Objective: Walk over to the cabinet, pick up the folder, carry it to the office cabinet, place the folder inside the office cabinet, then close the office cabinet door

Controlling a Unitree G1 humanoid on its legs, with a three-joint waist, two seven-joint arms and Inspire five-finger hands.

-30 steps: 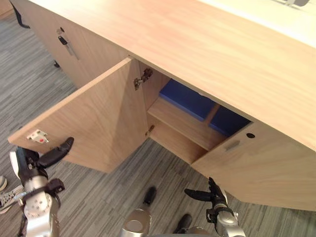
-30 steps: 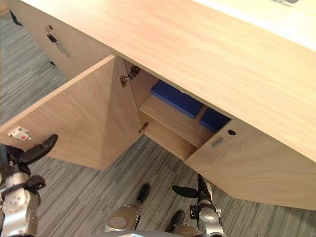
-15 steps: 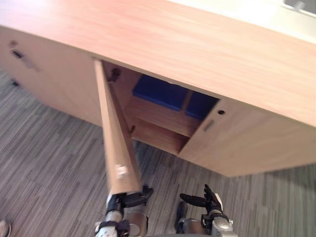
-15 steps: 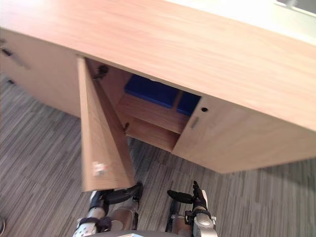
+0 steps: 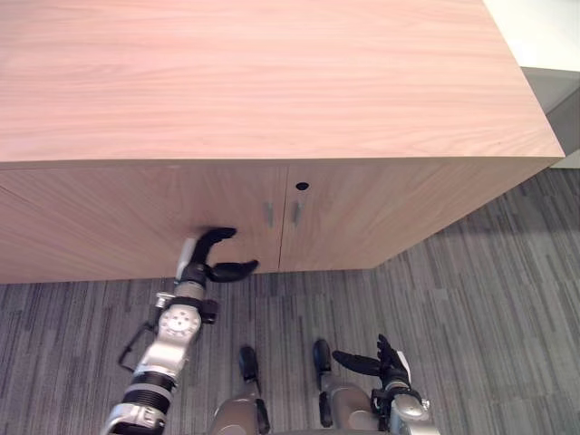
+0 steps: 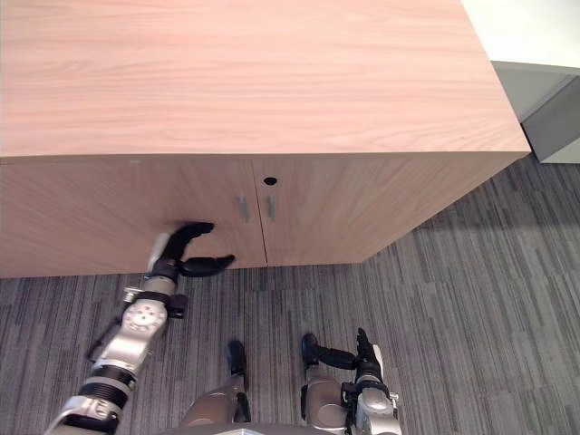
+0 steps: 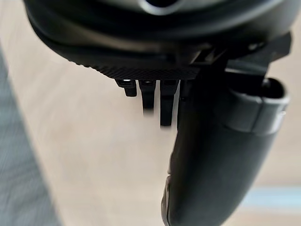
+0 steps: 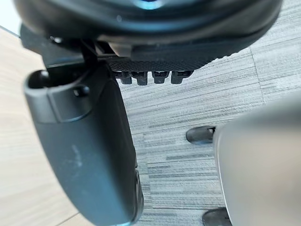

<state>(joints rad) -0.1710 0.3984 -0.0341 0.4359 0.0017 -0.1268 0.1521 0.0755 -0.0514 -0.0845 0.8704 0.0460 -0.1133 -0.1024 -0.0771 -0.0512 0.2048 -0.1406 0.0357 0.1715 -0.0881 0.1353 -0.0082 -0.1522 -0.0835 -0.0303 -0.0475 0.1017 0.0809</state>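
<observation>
The closing step is finishing. The office cabinet is standing with both fronts flush: the left door is lying level with the right door, and no gap is showing at the seam between the two small handles. The left hand is reaching up to the left door near its inner edge. Its fingers are loosely extended with the tips resting on the wood and the thumb pointing sideways, grasping nothing. The left wrist view is giving the same reading, with the fingertips meeting plain wood. The right hand is hanging low over the carpet, relaxed and empty.

The folder is in neither hand, so by judgement it is sitting inside, behind the shut doors.

What is remaining looks small: a last light press to make sure the door is seating fully. Then the left arm should be drawing straight back, keeping clear of the handle so it is not tugging the door open again.
</observation>
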